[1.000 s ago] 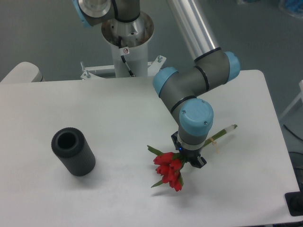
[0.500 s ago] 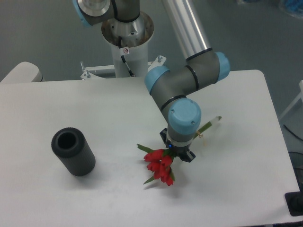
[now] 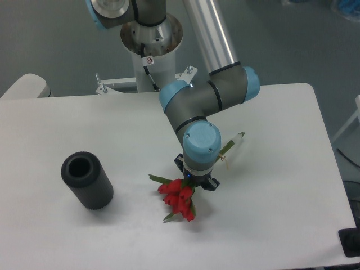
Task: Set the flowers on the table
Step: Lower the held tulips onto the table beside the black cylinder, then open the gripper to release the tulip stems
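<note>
The flowers (image 3: pixel 177 199), a small bunch of red blooms with green leaves, hang just over the white table (image 3: pixel 275 214) near its middle front. Their thin green stems run up and to the right behind the wrist, and the pale stem ends (image 3: pixel 236 138) stick out on the far side. My gripper (image 3: pixel 194 182) points straight down and is shut on the stems just behind the blooms. The wrist hides the fingers and the middle of the stems. Whether the blooms touch the tabletop cannot be told.
A dark grey hollow cylinder (image 3: pixel 88 180) stands upright on the left part of the table, its open mouth facing up. The robot's base column (image 3: pixel 151 53) stands behind the table's far edge.
The arm has carried the flowers to the left across the table, by roughly a bloom's length in each half second. The grip on the stems is unchanged. The cylinder has not moved.
</note>
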